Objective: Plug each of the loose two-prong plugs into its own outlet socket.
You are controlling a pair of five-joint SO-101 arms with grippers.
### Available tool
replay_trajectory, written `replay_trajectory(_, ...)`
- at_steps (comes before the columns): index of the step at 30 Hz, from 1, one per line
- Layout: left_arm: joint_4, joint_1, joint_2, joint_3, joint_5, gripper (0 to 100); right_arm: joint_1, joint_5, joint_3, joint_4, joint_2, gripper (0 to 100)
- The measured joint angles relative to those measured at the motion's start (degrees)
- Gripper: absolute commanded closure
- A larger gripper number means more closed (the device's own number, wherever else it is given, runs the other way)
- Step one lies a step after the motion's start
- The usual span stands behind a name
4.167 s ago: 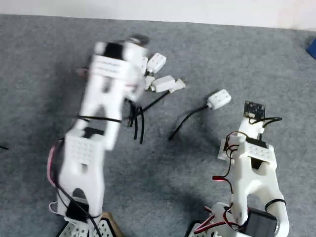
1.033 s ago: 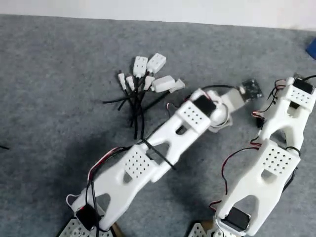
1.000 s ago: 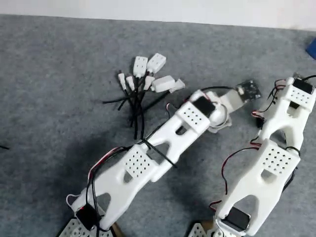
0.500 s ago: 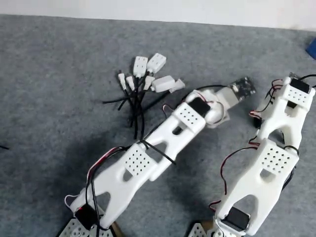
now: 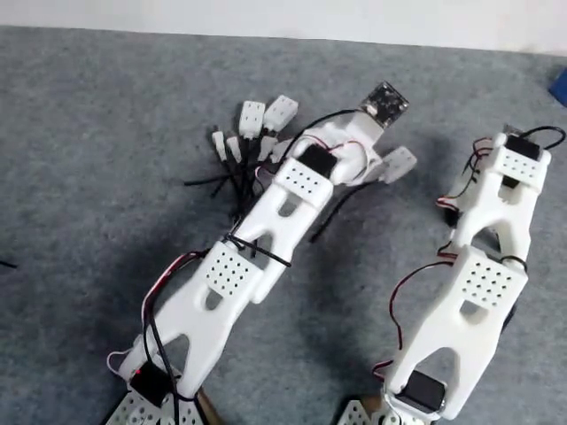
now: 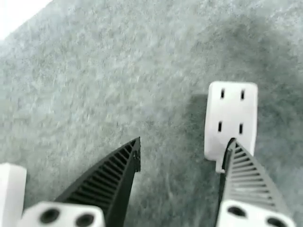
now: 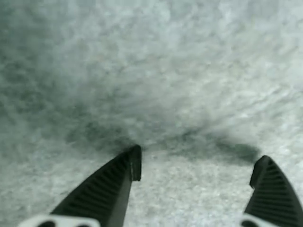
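A white outlet socket block (image 6: 232, 118) with two pairs of slots lies on the grey carpet, its near end touching one fingertip of my open left gripper (image 6: 183, 144). Nothing sits between those fingers. In the high view this socket (image 5: 396, 164) lies just right of the left gripper (image 5: 365, 159), with its black cable trailing down-left. A bunch of white plugs and sockets (image 5: 264, 131) with tangled black cables (image 5: 244, 190) lies left of that arm. My right gripper (image 7: 199, 155) is open above bare carpet, holding nothing.
The right arm (image 5: 496, 204) stands at the right side, reaching toward the back. The left arm (image 5: 266, 230) crosses the table diagonally and covers part of the cable tangle. A white block corner (image 6: 9, 189) shows beside the left gripper. Grey carpet (image 5: 89, 133) covers the table.
The left arm has swung left and toward the back, uncovering the single socket block. The right arm has shifted only slightly.
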Motion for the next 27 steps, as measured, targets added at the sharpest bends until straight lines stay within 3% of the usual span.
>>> replay_trajectory(16,-0.44,2.73,0.09,0.00,0.00,72,-1.23,0.00,0.00,0.09,0.00,63.8)
replay_trajectory(27,-2.20,4.92,5.80,0.00,-7.21,84,-1.23,0.00,0.00,0.18,0.00,63.8)
